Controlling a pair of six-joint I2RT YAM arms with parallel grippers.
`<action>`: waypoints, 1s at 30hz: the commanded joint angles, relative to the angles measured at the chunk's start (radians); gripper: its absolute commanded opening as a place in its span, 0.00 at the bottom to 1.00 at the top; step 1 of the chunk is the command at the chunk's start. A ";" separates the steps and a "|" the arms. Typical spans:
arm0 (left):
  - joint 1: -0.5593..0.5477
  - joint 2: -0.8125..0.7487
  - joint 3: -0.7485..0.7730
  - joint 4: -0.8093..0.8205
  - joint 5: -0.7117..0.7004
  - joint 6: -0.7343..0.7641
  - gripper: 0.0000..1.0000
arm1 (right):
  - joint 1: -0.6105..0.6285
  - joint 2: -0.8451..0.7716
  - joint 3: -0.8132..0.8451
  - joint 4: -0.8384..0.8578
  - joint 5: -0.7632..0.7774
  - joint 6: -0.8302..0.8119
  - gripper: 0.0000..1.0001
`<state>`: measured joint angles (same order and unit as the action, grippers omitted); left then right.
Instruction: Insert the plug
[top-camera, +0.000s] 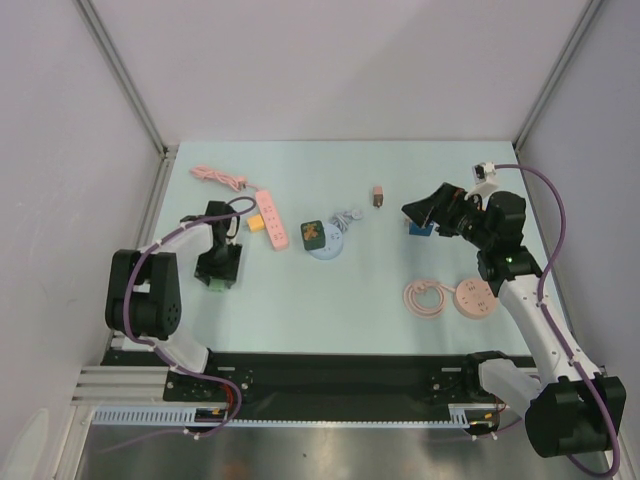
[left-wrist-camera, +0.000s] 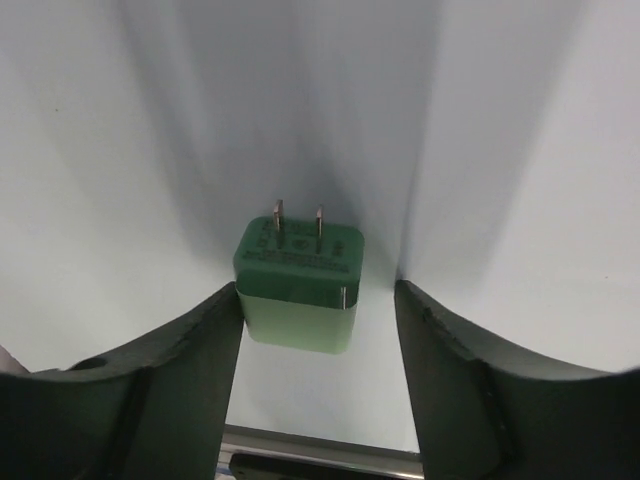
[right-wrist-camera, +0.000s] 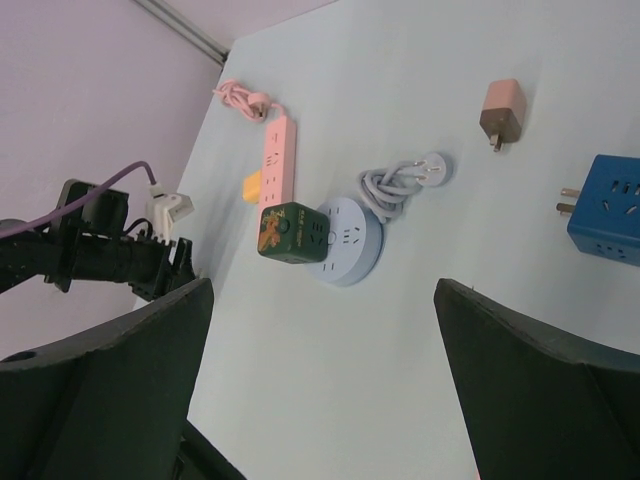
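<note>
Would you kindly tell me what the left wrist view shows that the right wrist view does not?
Only left wrist: the green plug, prongs pointing away, lying between the left end effector's open fingers. Only right wrist: the pink power strip, round blue socket, dark green cube, pink charger, blue adapter and the left arm. Both: the pale table, and open dark fingers; the right end effector holds nothing.
</note>
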<state>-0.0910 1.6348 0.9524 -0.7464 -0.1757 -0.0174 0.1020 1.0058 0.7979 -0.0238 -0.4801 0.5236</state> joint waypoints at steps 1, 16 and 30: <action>0.008 0.000 0.039 0.007 0.028 0.014 0.56 | -0.004 -0.024 -0.009 0.051 -0.011 0.003 1.00; 0.008 -0.284 0.131 0.068 0.335 -0.234 0.01 | 0.037 -0.038 -0.031 0.151 -0.047 0.013 0.93; -0.136 -0.680 -0.026 0.525 0.532 -0.973 0.00 | 0.602 0.026 0.061 0.283 0.480 -0.192 0.86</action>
<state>-0.1581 0.9962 1.0008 -0.4114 0.3088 -0.7036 0.6281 0.9886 0.8177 0.1310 -0.1631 0.3996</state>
